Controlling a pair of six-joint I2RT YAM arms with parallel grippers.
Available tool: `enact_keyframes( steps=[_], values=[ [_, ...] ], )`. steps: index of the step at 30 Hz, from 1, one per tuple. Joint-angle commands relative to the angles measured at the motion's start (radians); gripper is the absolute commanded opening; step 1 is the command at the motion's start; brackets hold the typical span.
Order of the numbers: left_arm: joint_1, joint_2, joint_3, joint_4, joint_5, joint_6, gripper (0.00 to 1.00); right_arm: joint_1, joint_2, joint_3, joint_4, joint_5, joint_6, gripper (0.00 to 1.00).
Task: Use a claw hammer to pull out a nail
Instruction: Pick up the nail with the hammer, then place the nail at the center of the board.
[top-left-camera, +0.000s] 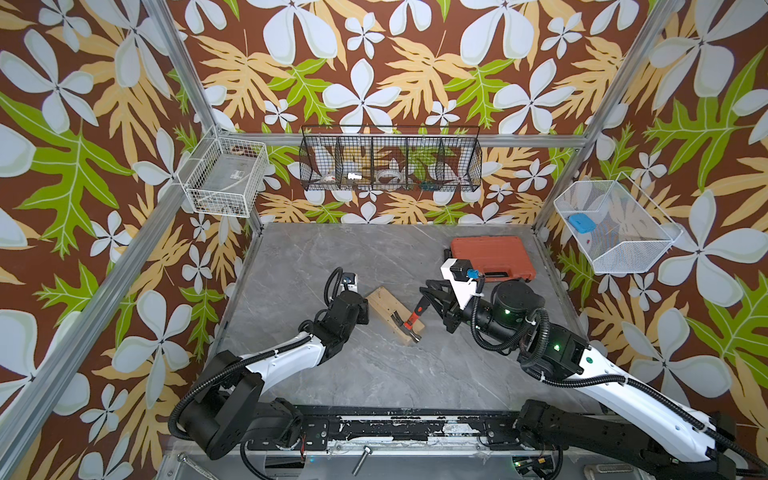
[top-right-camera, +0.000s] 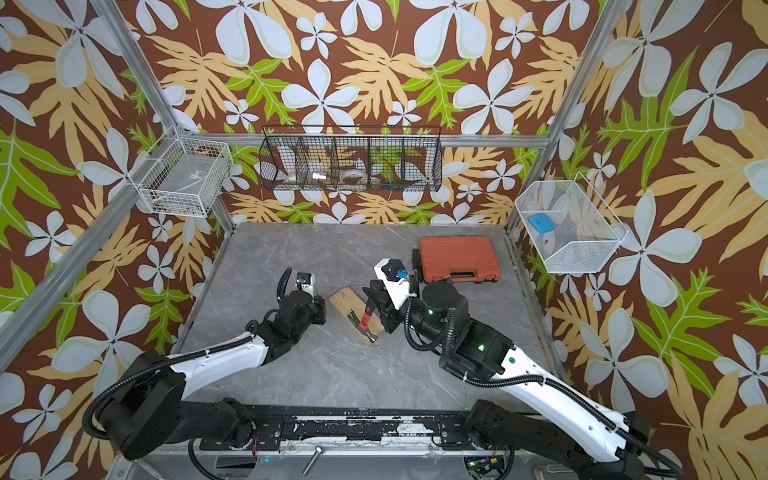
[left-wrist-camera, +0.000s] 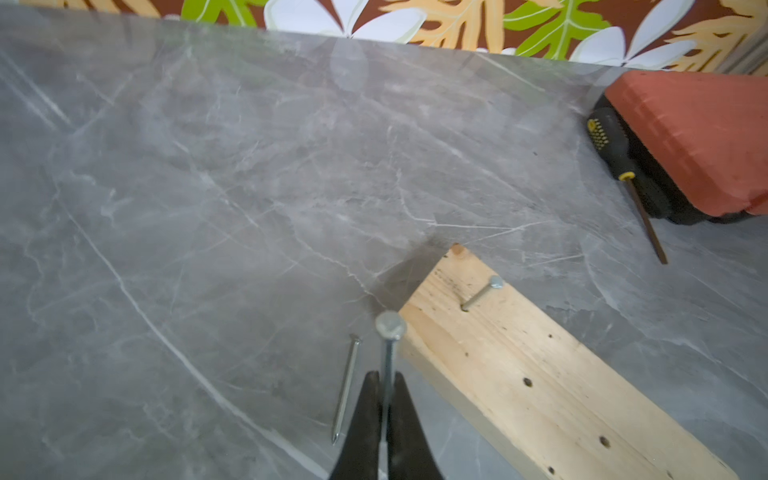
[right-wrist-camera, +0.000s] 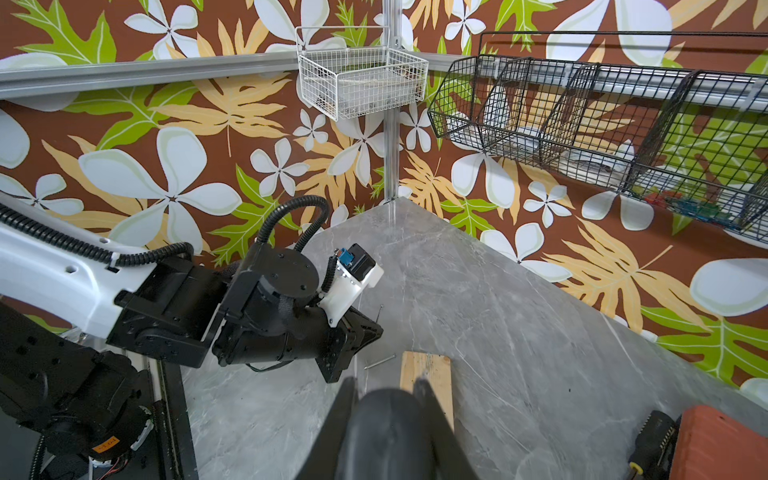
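At table centre, hammer: the claw hammer (top-left-camera: 412, 321), with a silver steel head, red-orange shaft and black rubber tail, is held slanted in the air above the pale wooden block (left-wrist-camera: 540, 365). Its head is over the block's near half.
Grip, right: the right gripper (right-wrist-camera: 384, 395) is clamped on the hammer's black tail, and the rubber fills the gap between its fingers.
Grip, left: the left gripper (left-wrist-camera: 386, 388) is pinched on a thin silver held nail (left-wrist-camera: 389, 353). The flat head sticks out past the tips, just off the block's far corner.
Other nails: a leaning nail (left-wrist-camera: 481, 294) sits partly driven near that corner. A loose nail (left-wrist-camera: 346, 390) lies on the grey marble-look table (left-wrist-camera: 208, 187) just beside the left gripper.
Claw contact: probably free of any nail, though the top views are too coarse to be sure.
Step in hand: likely between pulls, with one nail out and one seated.
Next move: set the held nail aside, slide the claw's slot under the leaning nail's head, then rock back on the hammer head while the block is steadied.
Further out: a red plastic case (top-left-camera: 490, 255) with a black screwdriver (left-wrist-camera: 646, 220) beside it, well apart.
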Motion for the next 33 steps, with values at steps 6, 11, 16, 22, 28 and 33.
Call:
enact_keyframes(
  steps=[6, 11, 16, 22, 28, 33],
  values=[
    [0.107, 0.102, 0.035, -0.072, 0.146, -0.140, 0.00, 0.002, -0.004, 0.001, 0.092, 0.017, 0.001, 0.00],
    [0.127, 0.183, 0.092, -0.132, 0.165, -0.122, 0.00, 0.002, -0.007, -0.004, 0.101, 0.018, 0.001, 0.00],
    [0.132, 0.227, 0.113, -0.149, 0.161, -0.120, 0.00, 0.002, -0.007, -0.004, 0.099, 0.024, 0.000, 0.00],
    [0.136, 0.280, 0.143, -0.171, 0.147, -0.125, 0.00, 0.002, 0.002, -0.003, 0.100, 0.024, -0.002, 0.00],
    [0.136, 0.305, 0.153, -0.180, 0.146, -0.128, 0.00, 0.002, 0.005, -0.001, 0.097, 0.027, -0.005, 0.00],
    [0.136, 0.307, 0.151, -0.177, 0.140, -0.138, 0.00, 0.002, 0.013, 0.000, 0.095, 0.027, -0.010, 0.00]
  ],
)
